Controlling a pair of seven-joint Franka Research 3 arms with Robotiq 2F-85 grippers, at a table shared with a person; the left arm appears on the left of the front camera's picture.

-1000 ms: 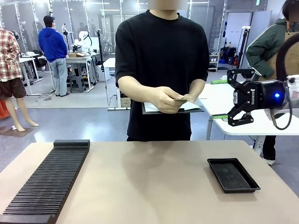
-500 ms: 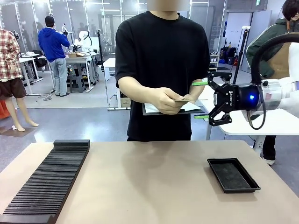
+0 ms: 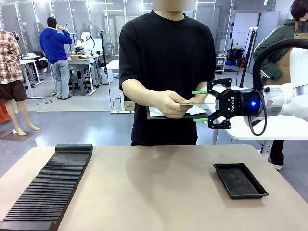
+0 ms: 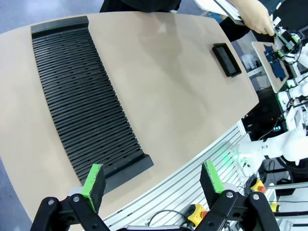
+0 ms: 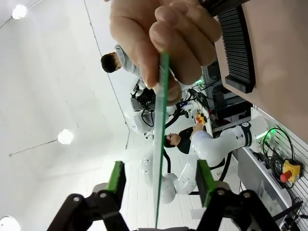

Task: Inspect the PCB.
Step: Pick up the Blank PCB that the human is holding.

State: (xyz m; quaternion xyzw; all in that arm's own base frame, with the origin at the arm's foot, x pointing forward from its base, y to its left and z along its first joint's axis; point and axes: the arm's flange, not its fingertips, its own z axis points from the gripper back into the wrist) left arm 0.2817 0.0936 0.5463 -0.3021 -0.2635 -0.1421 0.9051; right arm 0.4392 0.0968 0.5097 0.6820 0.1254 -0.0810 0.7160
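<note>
- Left gripper (image 4: 152, 182): fingers spread, nothing between them, hanging high over the near table (image 4: 183, 96) edge. I see low risk, unless it drops onto the slotted rack (image 4: 82, 96) on the left of the table.
- Person's hand (image 3: 169, 102): pinches the left end of the PCB (image 5: 161, 120) between thumb and fingertips. The board is held flat at chest height, beyond the far table edge, just above a clipboard (image 3: 159, 111).
- PCB: edge-on to my right wrist camera, running between the two green pads. As far as I can tell it touches neither.
- Right gripper (image 3: 199, 106): jaws wide apart, straddling the free right end of the board.
- Risk: if I close off-centre, one pad lands first and could lever the thin board out of the pinch.
- Risk: the person's fingertips look near the pads in the front view, so closing further in could nip them.
- Risk: if the person releases before both pads bite, the board drops onto the clipboard or the table.
- Risk: too much squeeze or a twist on pull-away could flex the board.
- Counts, left to right: one rack, one hand on the board, one PCB, one clipboard, one black tray (image 3: 239, 180) on the right of the table. Two grippers, both spread.
</note>
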